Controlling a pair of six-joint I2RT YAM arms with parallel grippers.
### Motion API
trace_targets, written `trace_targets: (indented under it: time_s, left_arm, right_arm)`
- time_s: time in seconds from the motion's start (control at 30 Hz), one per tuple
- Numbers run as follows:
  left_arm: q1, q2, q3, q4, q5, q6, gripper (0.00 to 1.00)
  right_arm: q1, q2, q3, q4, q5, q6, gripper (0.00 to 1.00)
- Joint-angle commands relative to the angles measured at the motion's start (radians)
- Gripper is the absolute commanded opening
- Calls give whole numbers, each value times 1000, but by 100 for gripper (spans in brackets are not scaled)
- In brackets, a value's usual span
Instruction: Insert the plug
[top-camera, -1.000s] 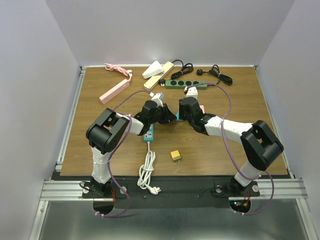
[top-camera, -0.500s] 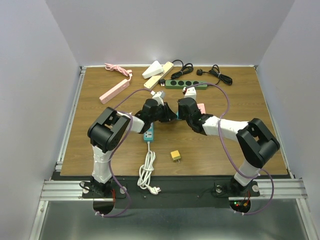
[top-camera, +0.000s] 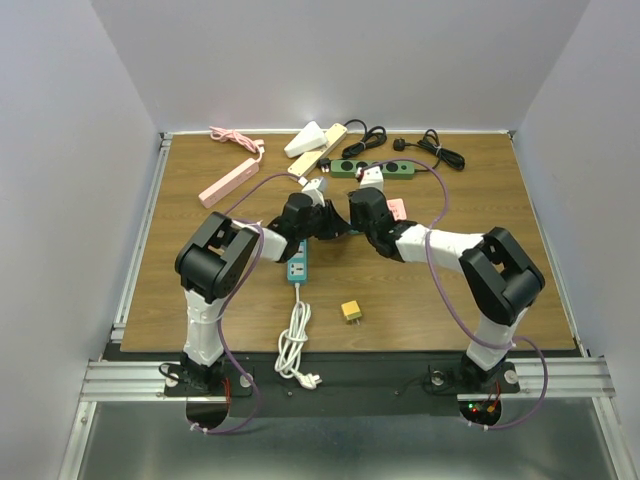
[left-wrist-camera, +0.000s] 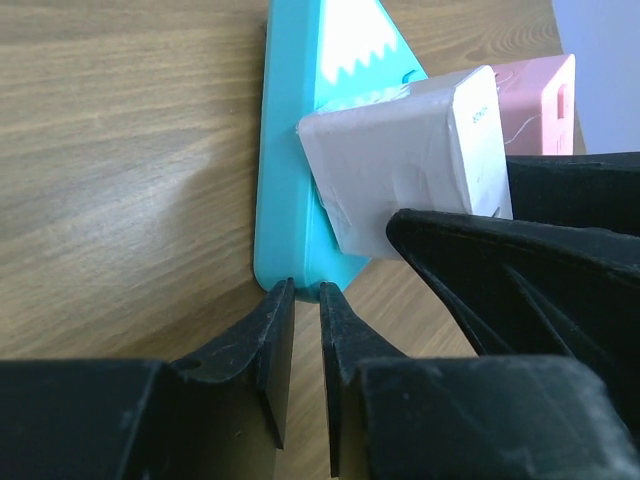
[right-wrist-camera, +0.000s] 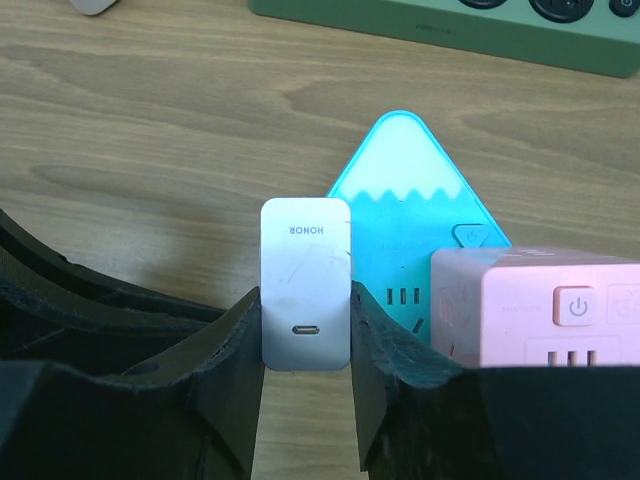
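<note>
Two claws meet mid-table, tight quarters. R gripper (right-wrist-camera: 305, 340) pinches white rectangular charger plug (right-wrist-camera: 305, 285) by its long sides, port end toward wrist cam. Plug sits at one edge of teal mountain-shaped plastic power strip (right-wrist-camera: 410, 210); can't tell if prongs are in. Pink cube socket (right-wrist-camera: 540, 320) crowds strip's other side, w/ long green power strip (right-wrist-camera: 450, 30) behind, apart. L gripper (left-wrist-camera: 305, 300) slightly open, tips pinching strip's corner, just beside plug. Bare wooden tabletop (top-camera: 170, 220) lies open beyond L arm.
</note>
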Motion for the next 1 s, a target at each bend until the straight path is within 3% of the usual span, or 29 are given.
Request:
trace_targets:
  time_s: [0.0, 0.8, 0.97]
  left_arm:
    - [-23, 18, 33, -42, 93, 27, 25]
    - [-14, 50, 93, -71, 136, 56, 21]
    - [-7, 38, 96, -82, 128, 59, 21]
  right_arm:
    - [16, 122, -38, -142, -195, 39, 0]
    - [16, 263, -69, -157, -313, 51, 0]
    - [16, 209, -60, -177, -290, 57, 0]
